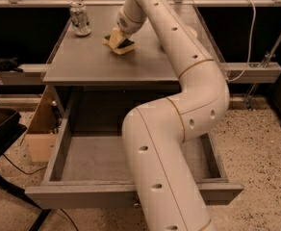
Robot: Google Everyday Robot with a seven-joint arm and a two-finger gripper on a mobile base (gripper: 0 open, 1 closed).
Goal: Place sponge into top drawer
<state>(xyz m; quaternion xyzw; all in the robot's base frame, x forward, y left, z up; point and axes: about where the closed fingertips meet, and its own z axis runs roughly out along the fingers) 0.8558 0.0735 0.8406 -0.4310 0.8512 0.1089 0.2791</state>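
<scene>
The sponge [118, 42], yellow with a dark green face, sits tilted on the grey table top [97, 61] near its back middle. My gripper [121, 34] reaches down onto it from the right and appears shut on it; the wrist hides most of the grip. The top drawer [83, 195] stands pulled wide open below the table, towards the camera. Its grey floor [92, 158] shows nothing on the part I can see. My white arm crosses over the drawer's right half and hides it.
A metal can [80, 18] stands upright at the table's back left corner, left of the sponge. A cardboard box [38, 129] sits on the floor left of the drawer, with a black object [1, 129] further left. A rail [256, 71] runs to the right.
</scene>
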